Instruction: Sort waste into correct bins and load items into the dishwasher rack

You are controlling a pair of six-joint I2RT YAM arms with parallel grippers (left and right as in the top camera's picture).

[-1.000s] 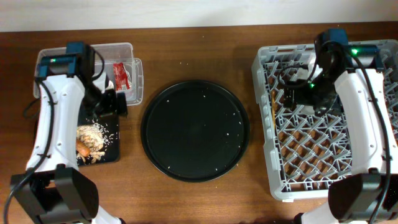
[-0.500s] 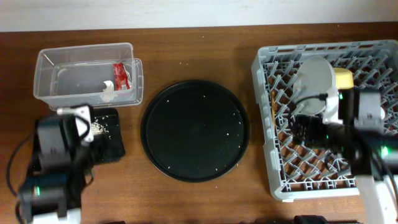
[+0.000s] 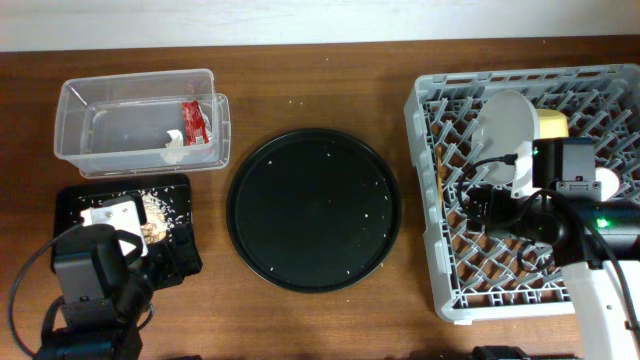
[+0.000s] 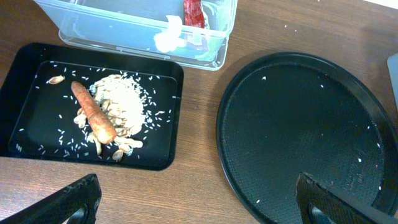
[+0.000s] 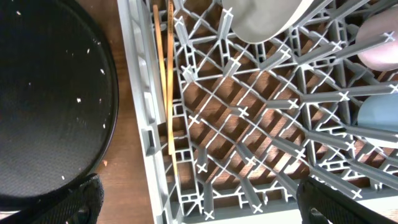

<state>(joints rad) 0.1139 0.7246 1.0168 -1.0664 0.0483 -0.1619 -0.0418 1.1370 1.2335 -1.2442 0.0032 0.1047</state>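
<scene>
The clear tub (image 3: 66, 128) holds the red wrapper (image 3: 193, 120) and the white tissue (image 3: 174, 148). The shallow black tray (image 3: 78, 197) holds beige food scraps (image 3: 156, 210). In the left wrist view the carrot (image 4: 93, 112) lies on the scraps (image 4: 127, 107) in the black tray (image 4: 18, 93), behind it the tub (image 4: 112, 34). The grey rack (image 3: 428, 205) holds the plate (image 3: 506, 125), yellow bowl (image 3: 552, 124) and chopsticks (image 3: 441, 178). The right wrist view shows the chopsticks (image 5: 166, 74), plate (image 5: 261, 18), pink cup (image 5: 380, 34) and blue cup (image 5: 380, 115). My left gripper (image 4: 200, 208) is open and empty above the table. My right gripper (image 5: 202, 208) is open and empty over the rack's front left.
A large round black tray (image 3: 314, 208) with scattered rice grains lies between the bins and the rack. It also shows in the left wrist view (image 4: 298, 130) and the right wrist view (image 5: 43, 93). My left arm (image 3: 95, 275) covers the black tray's front edge.
Both arms have pulled back toward the table's front. The left arm rose but is still over the shallow black tray. The right arm left the rack's back, and the plate and bowl now show.
</scene>
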